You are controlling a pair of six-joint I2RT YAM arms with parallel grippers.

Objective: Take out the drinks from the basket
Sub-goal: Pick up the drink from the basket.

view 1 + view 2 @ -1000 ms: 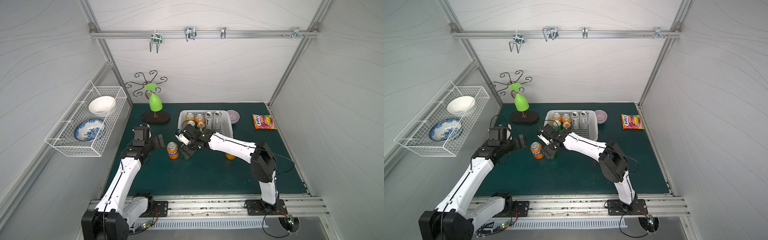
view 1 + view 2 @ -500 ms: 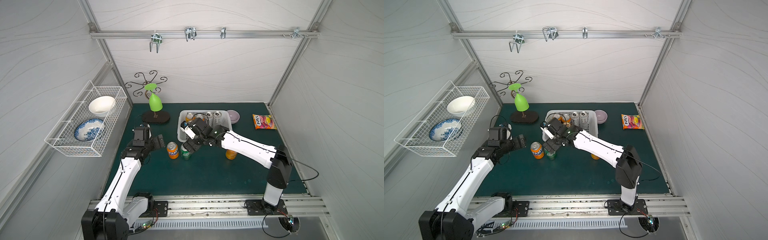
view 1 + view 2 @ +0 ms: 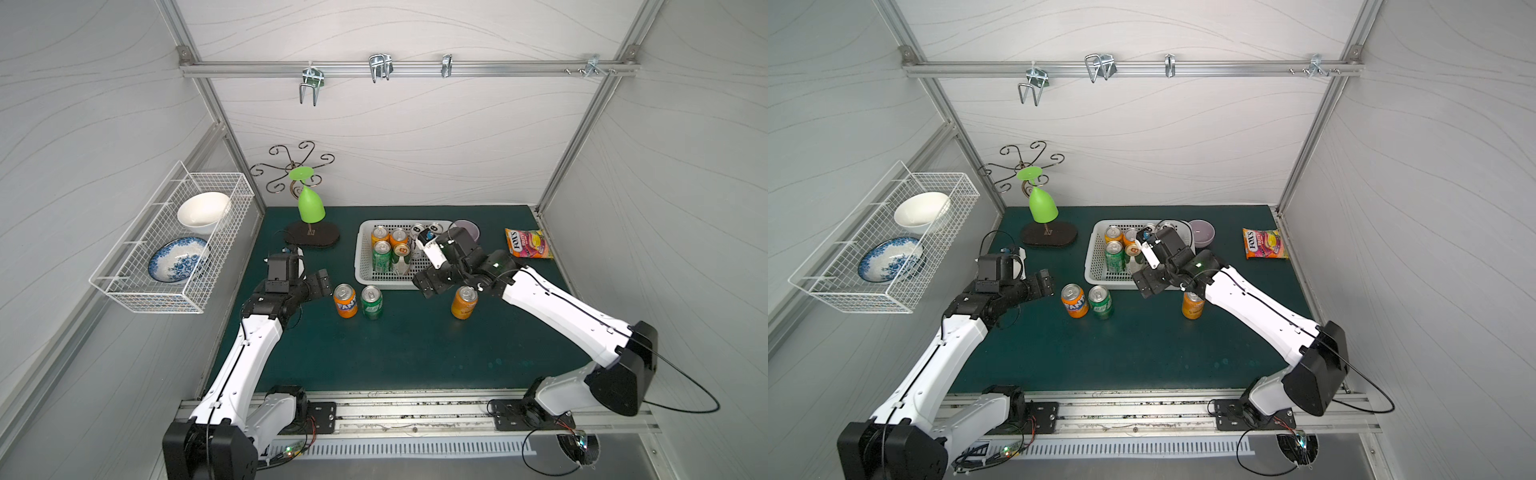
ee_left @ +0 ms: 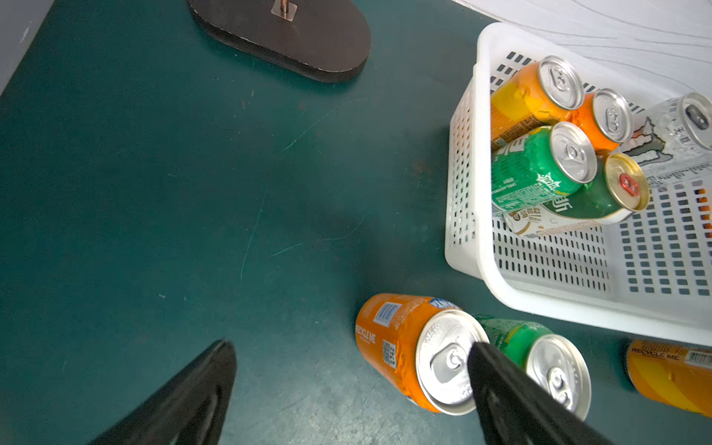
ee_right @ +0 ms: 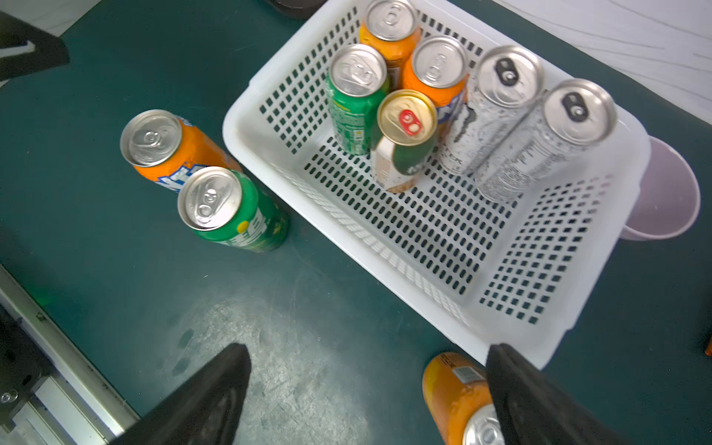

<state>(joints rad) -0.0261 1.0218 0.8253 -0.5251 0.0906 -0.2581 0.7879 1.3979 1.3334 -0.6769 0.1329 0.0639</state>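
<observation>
Basket (image 3: pixel 360 266) is sitting toward the back of the green mat (image 3: pixel 395 353). Six drinks are standing inside it, bunched at the left end in both top views: two orange cans (image 5: pixel 391 27) (image 5: pixel 437 73) at the back, a green can (image 5: pixel 354 96) and a gold-top can (image 5: pixel 404 138) in front of them, and two slim silver-white cans (image 5: pixel 497 108) (image 5: pixel 547 142) alongside. Three more are standing upright out on the mat: a Fanta can (image 3: pixel 345 300) and a loose green can (image 3: pixel 371 302) side by side just in front of the basket's left front corner, and a lone orange can (image 3: pixel 464 302) near its right front corner. Left gripper (image 3: pixel 323 282) is hovering just left of the Fanta can with jaws spread wide and nothing between them. In the left wrist view one finger (image 4: pixel 501 385) is overlapping that can's top; can't tell if it's touching. Right gripper (image 5: pixel 368 352) is hanging by the basket's front rim, jaws spread wide and holding nothing. The lone orange can is sitting right by one finger (image 5: pixel 539 404) and isn't being pinched. A purple bowl (image 3: pixel 469 228) is sitting against the basket's far right corner, a candy bag (image 3: pixel 527 244) is lying well to the right, and a green glass (image 3: pixel 311 205) is hanging upside down on its stand at back left.
</observation>
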